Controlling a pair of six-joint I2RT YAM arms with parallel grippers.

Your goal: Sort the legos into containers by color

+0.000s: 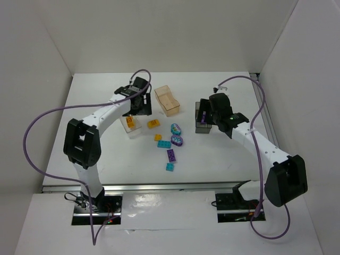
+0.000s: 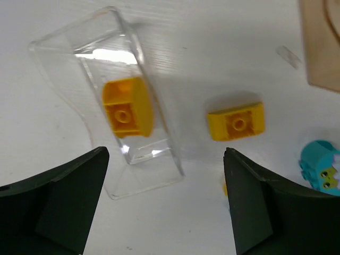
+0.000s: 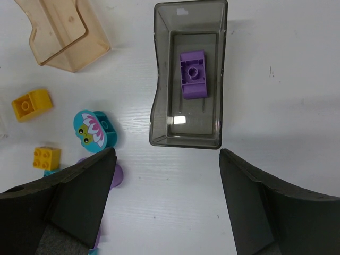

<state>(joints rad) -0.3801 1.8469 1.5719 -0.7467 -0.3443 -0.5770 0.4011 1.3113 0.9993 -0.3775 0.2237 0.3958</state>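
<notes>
Clearly the sorting is under way but far from done. One yellow brick (image 2: 127,109) lies inside the clear bin (image 2: 74,95), and one purple brick (image 3: 192,73) lies in the grey bin (image 3: 159,106). The peach bin (image 3: 64,32) holds nothing. The left pincer (image 2: 166,159) hovers above the clear bin with its jaws wide apart and nothing between them. The right pincer (image 3: 167,154) hangs over the near end of the grey bin, equally spread and empty.

The likely next pick for the left arm is the loose yellow brick (image 2: 236,122), which rests on the surface (image 1: 212,159) just beside the clear bin. To take it cleanly, the pincer should shift sideways until the brick sits centred between the jaws. It should then turn so the jaws meet the brick's flat sides, and drop straight down. The bin wall is close, so a careless descent could knock it. The oval teal piece (image 3: 94,130) and the other loose bricks lie further toward the middle.
</notes>
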